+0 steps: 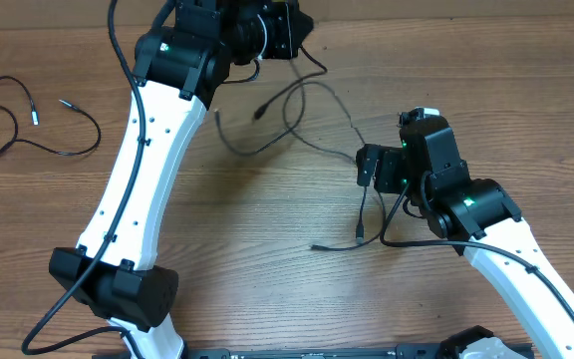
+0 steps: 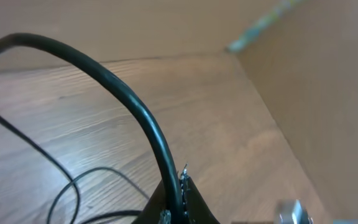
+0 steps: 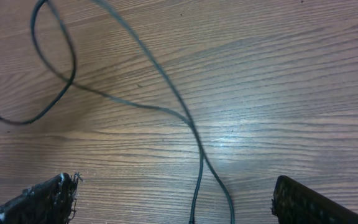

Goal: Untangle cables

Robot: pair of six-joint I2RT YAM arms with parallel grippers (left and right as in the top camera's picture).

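Left fingers (image 2: 192, 211) cropped, perhaps pinching cables (image 2: 135, 106).

Brown wood-grain table top (image 1: 267, 279): mid-brown, darker streaks, pale glare patch just ahead of right gripper (image 3: 174, 190) fingers (image 3: 45, 202). Thin black flexible cables (image 3: 197, 143): greyish sheen on strand passing between those fingers. Fingers black, frayed edges flecked grey. Left gripper (image 2: 178, 202): black, silvery flecks at tip. Flat tan cardboard wall (image 2: 328, 93) right of it: plain. Plastic arm links (image 1: 138, 170): white, black joints, green lights (image 1: 466, 204).

L tool (image 2: 178, 210) mostly below btm edge, wrist cam
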